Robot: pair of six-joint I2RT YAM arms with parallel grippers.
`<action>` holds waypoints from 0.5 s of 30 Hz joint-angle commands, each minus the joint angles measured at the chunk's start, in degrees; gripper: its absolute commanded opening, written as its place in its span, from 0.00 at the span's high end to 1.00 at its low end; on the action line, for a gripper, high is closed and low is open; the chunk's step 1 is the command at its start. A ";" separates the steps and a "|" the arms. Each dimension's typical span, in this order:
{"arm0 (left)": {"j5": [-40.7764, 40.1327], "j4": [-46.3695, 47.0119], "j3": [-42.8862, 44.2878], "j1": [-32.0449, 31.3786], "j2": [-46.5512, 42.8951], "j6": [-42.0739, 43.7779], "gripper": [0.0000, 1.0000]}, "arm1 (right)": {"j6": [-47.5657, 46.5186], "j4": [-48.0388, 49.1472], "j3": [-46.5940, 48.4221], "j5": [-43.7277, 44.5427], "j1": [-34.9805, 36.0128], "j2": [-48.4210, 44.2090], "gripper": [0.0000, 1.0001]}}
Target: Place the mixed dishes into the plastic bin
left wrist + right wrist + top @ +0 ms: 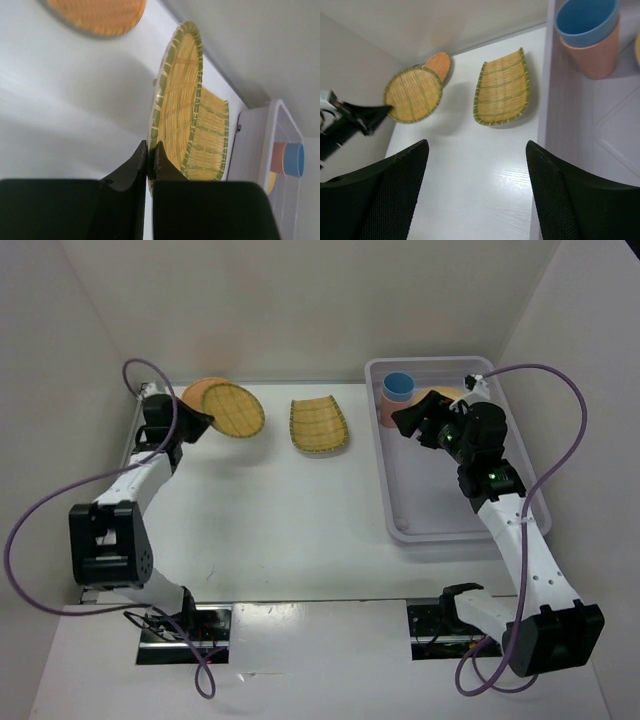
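Our left gripper (151, 150) pinched the rim of the round yellow woven plate (177, 100), held raised and tilted at far left. We judged the carry in hand; next, swing it right and hand it to the right gripper, to put in the plastic bin (384, 470). Our right gripper (476, 145) gaped wide, empty, over that bin.

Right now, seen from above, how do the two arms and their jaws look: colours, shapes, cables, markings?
The left arm and right arm have white links between boxy black joints. A purple cable loops along each. Green lights glow on the right arm. The jaws are black, the right ones mesh-textured. No readable markings.
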 commanded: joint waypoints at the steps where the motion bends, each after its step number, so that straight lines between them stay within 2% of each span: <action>1: 2.41 -9.92 6.90 1.13 -9.50 12.72 1.00 | -2.23 5.90 2.85 -7.02 0.93 2.33 0.17; 3: 5.04 -12.74 8.40 1.13 -13.55 15.20 1.00 | -2.24 8.10 4.33 -10.54 1.54 4.27 0.17; 6: 16.98 -18.01 11.65 1.83 -15.49 17.94 1.00 | -1.72 12.49 5.91 -18.19 2.78 8.75 0.16; 11: 39.19 -16.37 11.14 1.83 -16.02 16.89 1.00 | -1.71 15.48 11.54 -26.45 6.64 17.36 0.15; 15: 46.79 -15.83 11.13 1.83 -16.55 16.27 1.00 | -1.10 16.90 14.01 -30.77 8.92 20.72 0.15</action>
